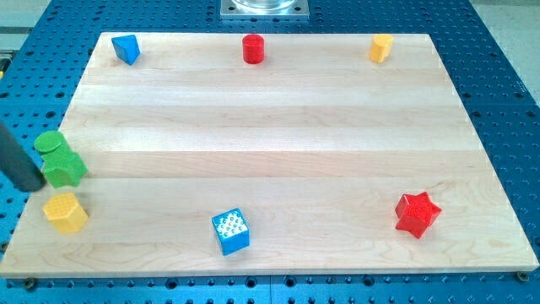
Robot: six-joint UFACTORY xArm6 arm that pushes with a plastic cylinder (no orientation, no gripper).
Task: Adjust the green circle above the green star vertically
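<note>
Nearest me sits a green block, no claw here, just my tip holding nothing, left of the green star; I'd nudge the green circle gently farther.

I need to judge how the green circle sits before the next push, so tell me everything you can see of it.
The green circle is a short, bright green cylinder, seemingly plastic, lying flat with its round face up near the board's left edge. It sits at the upper left of the green star and appears to touch or overlap it. My tip stands just left of the pair, the dark rod rising beside the circle; whether it touches the circle I cannot tell. Nothing rests on the circle.
</note>
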